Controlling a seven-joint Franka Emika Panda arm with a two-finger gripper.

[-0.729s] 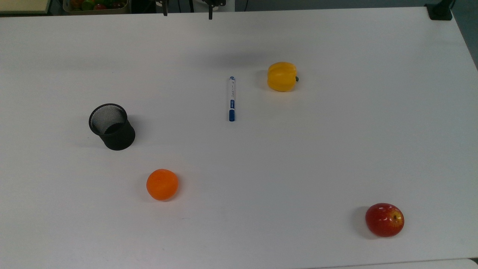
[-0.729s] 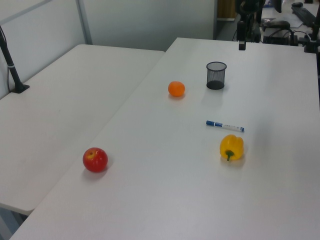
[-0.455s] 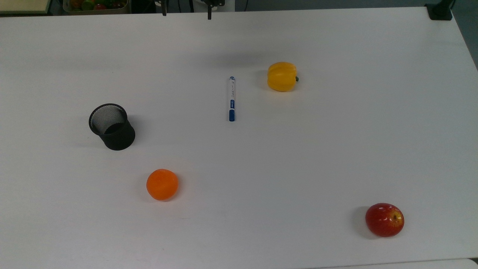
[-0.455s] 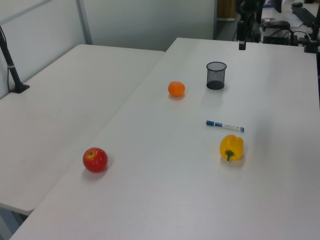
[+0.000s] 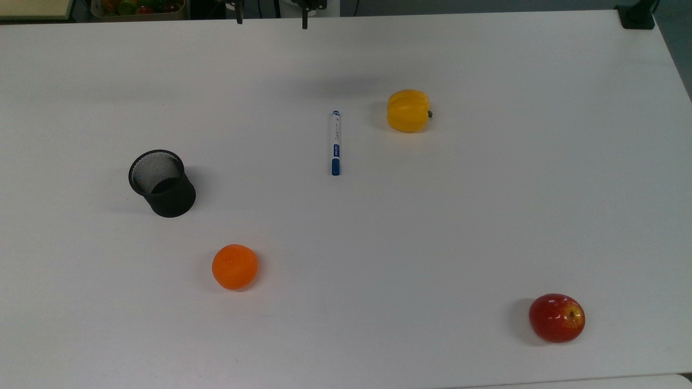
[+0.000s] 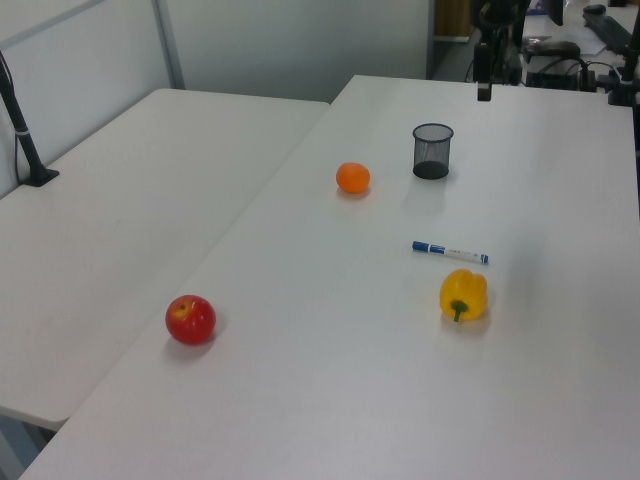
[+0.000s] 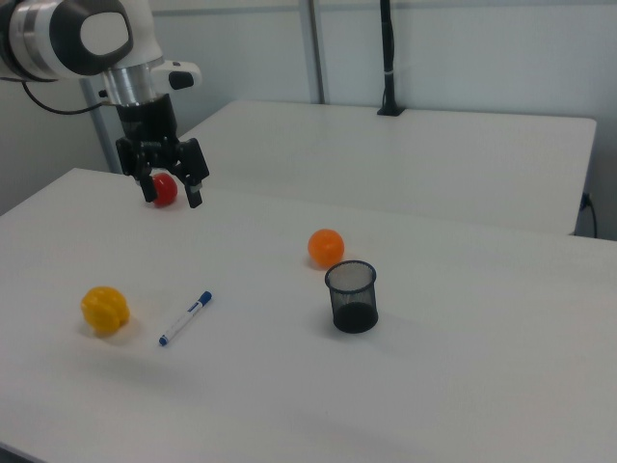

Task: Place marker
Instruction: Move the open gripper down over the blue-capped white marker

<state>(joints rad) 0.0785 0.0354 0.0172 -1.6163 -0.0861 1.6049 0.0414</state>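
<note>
The marker, white with a blue cap, lies flat on the white table, its length running toward the table's far edge in the top view. It is also on the table in the left view and in the right view. A black mesh cup stands upright to the top view's left of it, also seen as the cup in the right view. My gripper hangs open and holds nothing, high above the table's far edge, well away from the marker.
A yellow bell pepper sits close to the marker's right in the top view. An orange lies near the cup, and a red apple at the front right. A second table adjoins in the left view.
</note>
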